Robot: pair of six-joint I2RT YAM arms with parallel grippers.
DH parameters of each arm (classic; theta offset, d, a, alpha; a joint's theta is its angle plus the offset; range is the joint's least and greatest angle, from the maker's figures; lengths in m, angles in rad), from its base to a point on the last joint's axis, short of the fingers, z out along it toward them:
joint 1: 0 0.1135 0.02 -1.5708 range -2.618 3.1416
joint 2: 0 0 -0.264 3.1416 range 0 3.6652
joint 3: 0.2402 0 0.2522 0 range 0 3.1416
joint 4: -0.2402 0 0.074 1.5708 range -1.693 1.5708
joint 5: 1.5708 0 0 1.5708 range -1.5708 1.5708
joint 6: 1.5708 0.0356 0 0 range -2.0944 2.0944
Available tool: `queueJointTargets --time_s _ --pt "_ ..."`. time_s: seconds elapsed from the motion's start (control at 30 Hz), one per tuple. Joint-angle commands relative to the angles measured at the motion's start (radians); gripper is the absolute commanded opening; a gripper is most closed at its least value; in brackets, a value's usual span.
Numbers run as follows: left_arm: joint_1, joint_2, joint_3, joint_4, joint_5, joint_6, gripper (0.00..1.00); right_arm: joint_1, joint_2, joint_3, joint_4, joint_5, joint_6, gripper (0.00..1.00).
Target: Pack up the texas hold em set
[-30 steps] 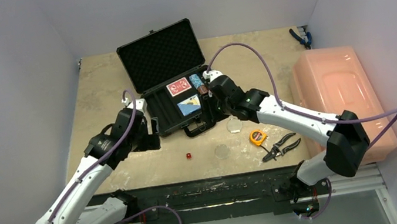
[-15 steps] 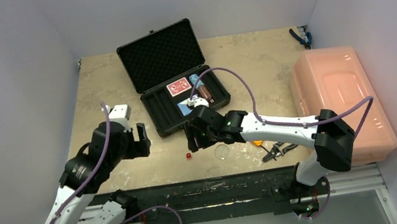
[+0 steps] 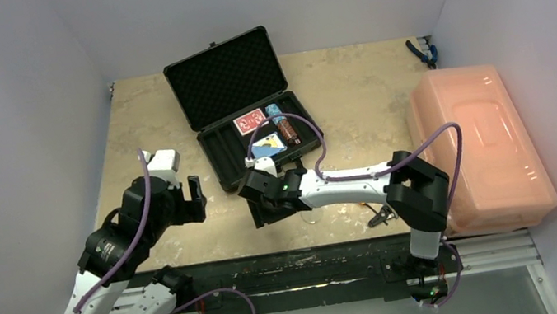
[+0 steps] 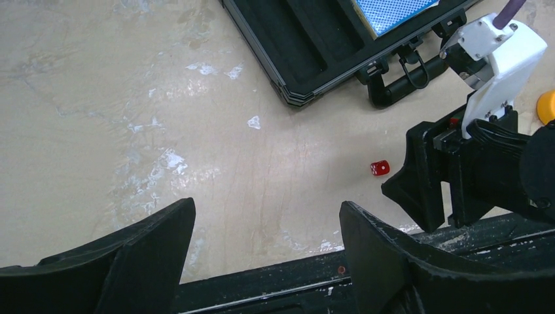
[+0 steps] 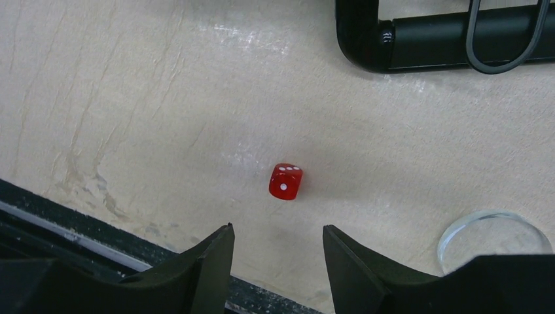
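Red and small, the die lies alone on the counter close to its near edge, just in front of the briefcase handle. The right gripper hovers over it with jaws spread, and the die sits slightly ahead of the gap, not between the fingers. To take it cleanly, the arm would likely need to ease forward until the die is centred. It should then drop low enough for the pads to meet flat faces and close squarely. A skewed pinch on so small a cube could flick it toward the black rail at the near edge. A clear disc lies just beside one finger and is best not bumped.

The left gripper, also spread and holding nothing, hangs nearer the left edge. The open briefcase sits mid-counter toward the far edge, with a red deck and a blue deck in its tray.

The counter is beige and marbled, with whitish scuffs. Plain pale walls box it in, and a pink plastic bin lies along the right edge.
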Motion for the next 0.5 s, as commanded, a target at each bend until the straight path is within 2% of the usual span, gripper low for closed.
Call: queueJointTargets --time_s 0.0,0.17,0.27,0.47 --pt "-0.004 -0.012 0.0 0.036 -0.013 0.026 0.81 0.004 0.023 0.068 -0.037 0.074 0.048 0.55" --pt "-0.002 -0.028 0.002 0.041 -0.025 -0.001 0.85 0.004 0.063 0.106 -0.052 0.091 0.047 0.5" --pt "-0.002 -0.03 0.048 0.011 -0.046 -0.066 0.99 0.004 0.096 0.125 -0.062 0.1 0.047 0.48" --pt "-0.002 0.005 0.186 -0.081 -0.059 -0.148 1.0 0.004 0.144 0.166 -0.084 0.103 0.048 0.41"
